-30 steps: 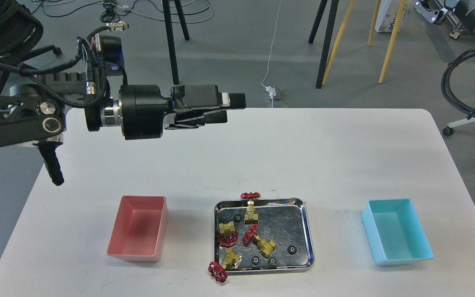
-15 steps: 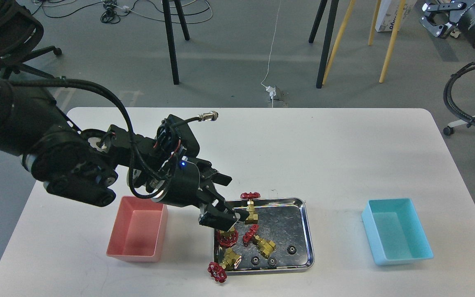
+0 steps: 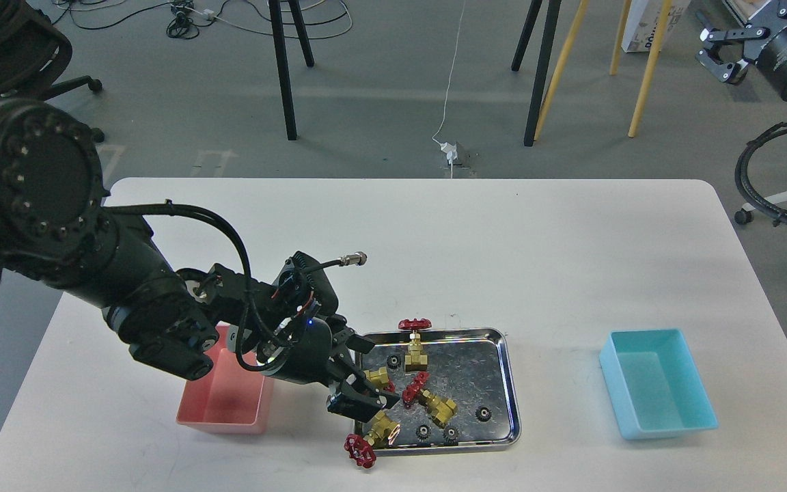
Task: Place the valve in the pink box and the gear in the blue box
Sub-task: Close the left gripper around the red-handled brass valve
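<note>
Four brass valves with red handwheels lie in the steel tray [image 3: 511,383]: one at the back [image 3: 415,354], one in the middle [image 3: 438,406], one at the front left [image 3: 382,428] with its wheel over the rim, one at the left [image 3: 376,376]. My left gripper [image 3: 361,379] is open, low over the tray's left side, its fingers either side of the left valve. Small black gears [image 3: 483,413] lie in the tray. The pink box [image 3: 219,406] is left of the tray, partly hidden by my arm. The blue box [image 3: 656,389] is at the right. My right gripper [image 3: 716,49] is open, off the table at the top right.
The white table [image 3: 503,260] has bare surface behind the tray and between the tray and the blue box. Chair and stand legs and cables are on the floor beyond the far edge.
My left arm has swung down from high over the table's far left to the tray, and its gripper has lowered around the left valve. The right gripper has shifted slightly at the top right.
</note>
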Controlling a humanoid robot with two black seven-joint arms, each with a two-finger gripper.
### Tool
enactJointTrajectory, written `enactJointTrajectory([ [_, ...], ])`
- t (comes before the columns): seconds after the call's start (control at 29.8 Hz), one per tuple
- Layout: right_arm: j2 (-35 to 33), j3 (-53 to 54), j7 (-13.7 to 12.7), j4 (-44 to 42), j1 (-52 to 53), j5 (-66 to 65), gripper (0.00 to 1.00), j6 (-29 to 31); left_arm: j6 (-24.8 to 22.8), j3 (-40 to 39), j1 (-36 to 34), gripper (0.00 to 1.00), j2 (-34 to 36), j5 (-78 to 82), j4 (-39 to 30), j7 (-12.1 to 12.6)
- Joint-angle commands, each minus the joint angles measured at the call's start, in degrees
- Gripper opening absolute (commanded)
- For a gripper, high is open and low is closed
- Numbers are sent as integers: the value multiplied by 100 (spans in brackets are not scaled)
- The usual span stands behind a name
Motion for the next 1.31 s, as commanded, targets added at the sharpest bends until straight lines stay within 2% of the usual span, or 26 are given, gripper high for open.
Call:
enactJointTrajectory([
  [0.0,1,7,0,9,-2,0,100,0,-1,-1,245,99,-4,7,253,0],
  [0.4,1,15,9,18,-125,0,100,0,-1,-27,667,93,-110,-1,702,0],
  [0.57,1,24,9,18,-169,0,100,0,-1,-19,799,80,-110,7,816,0],
  [0.74,-7,24,9,27,-178,0,100,0,-1,-18,843,75,-110,-1,913,0],
  [1.27,-25,24,9,36,-195,9,100,0,-1,34,913,52,-110,25,1063,0],
])
